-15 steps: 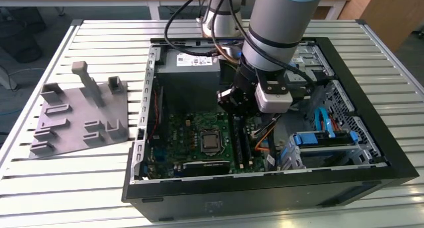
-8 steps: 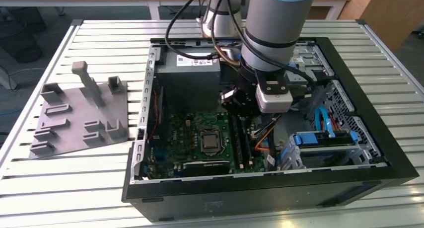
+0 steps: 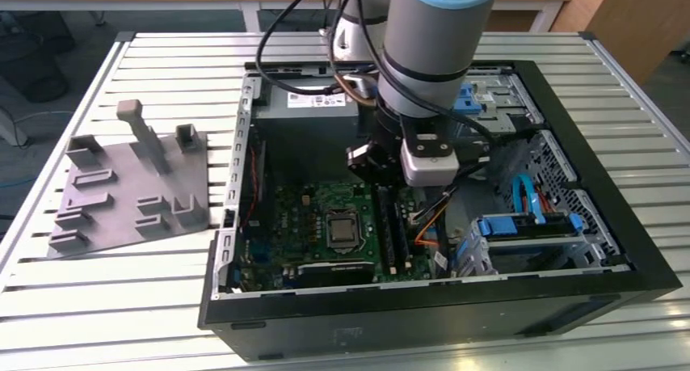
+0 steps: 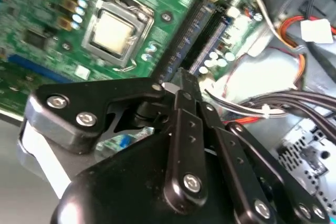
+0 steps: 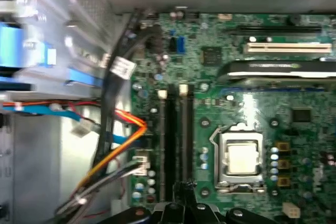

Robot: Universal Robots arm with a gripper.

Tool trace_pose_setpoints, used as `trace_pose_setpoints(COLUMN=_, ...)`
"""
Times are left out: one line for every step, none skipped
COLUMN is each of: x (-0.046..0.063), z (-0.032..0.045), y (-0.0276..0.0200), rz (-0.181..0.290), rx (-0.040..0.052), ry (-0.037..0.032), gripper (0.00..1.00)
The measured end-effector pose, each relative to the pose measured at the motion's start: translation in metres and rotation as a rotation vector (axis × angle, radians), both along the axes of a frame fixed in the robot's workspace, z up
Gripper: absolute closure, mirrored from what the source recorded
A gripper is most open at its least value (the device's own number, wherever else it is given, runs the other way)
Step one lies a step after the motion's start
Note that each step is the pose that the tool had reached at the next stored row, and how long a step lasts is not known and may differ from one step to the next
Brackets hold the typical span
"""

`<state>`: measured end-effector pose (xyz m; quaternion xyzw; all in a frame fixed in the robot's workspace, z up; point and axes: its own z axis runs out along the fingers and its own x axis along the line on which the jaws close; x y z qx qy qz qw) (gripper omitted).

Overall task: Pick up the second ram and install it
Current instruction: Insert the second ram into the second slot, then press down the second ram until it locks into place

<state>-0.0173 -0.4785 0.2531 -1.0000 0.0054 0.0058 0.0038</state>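
Observation:
My gripper hangs low inside the open computer case, over the far end of the two long black memory slots beside the processor socket. In both wrist views the black fingers meet at a point just above that end of the slots, and nothing shows between them. The fingertips line up with the slot nearer the socket. The second ram is hidden: I cannot tell it apart from the dark slots. The grey holder on the exterior view's left carries no stick.
Orange and blue cables and a black cable bundle run close beside the slots. Blue drive brackets fill the case's right side in the exterior view. A power supply sits at the back. The case stands on a slatted metal table.

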Motion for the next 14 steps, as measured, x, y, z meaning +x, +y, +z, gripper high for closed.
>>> trace_pose_setpoints(x=-0.0017, z=-0.0001, y=0.0, rz=0.0, rx=0.0, ry=-0.0002, gripper=0.9)
trace_pose_setpoints(x=-0.0019, z=0.0, y=0.0, rz=0.0, rx=-0.0001, ry=-0.0002, gripper=0.9)
trace_pose_setpoints(x=-0.0019, z=0.0, y=-0.0001, rz=0.0, rx=-0.0002, ry=-0.0001, gripper=0.9)
trace_pose_setpoints(x=-0.002, z=0.0, y=0.0, rz=0.0, rx=-0.0002, ry=-0.0001, gripper=0.9)
trace_pose_setpoints(x=-0.002, z=0.0, y=-0.0001, rz=0.0, rx=-0.0002, ry=-0.0002, gripper=0.9)
trace_pose_setpoints(x=-0.0023, z=0.0, y=-0.0001, rz=0.0, rx=-0.0002, ry=-0.0001, gripper=0.9)
trace_pose_setpoints(x=-0.0023, z=0.0, y=-0.0001, rz=0.0, rx=-0.0002, ry=-0.0001, gripper=0.9)
trace_pose_setpoints(x=-0.0023, z=0.0, y=-0.0001, rz=0.0, rx=-0.0002, ry=-0.0001, gripper=0.9)
trace_pose_setpoints(x=-0.0023, z=0.0, y=-0.0001, rz=0.0, rx=-0.0002, ry=-0.0002, gripper=0.9)
trace_pose_setpoints(x=-0.0023, z=0.0, y=-0.0001, rz=0.0, rx=-0.0002, ry=-0.0002, gripper=0.9)
trace_pose_setpoints(x=-0.0023, z=0.0, y=-0.0001, rz=0.0, rx=-0.0002, ry=-0.0002, gripper=0.9)
trace_pose_setpoints(x=-0.0023, z=0.0, y=-0.0001, rz=0.0, rx=-0.0002, ry=-0.0002, gripper=0.9)
trace_pose_setpoints(x=-0.0023, z=0.0, y=-0.0001, rz=0.0, rx=-0.0002, ry=-0.0001, gripper=0.9)
trace_pose_setpoints(x=-0.0023, z=0.0, y=-0.0001, rz=0.0, rx=-0.0001, ry=-0.0001, gripper=0.9)
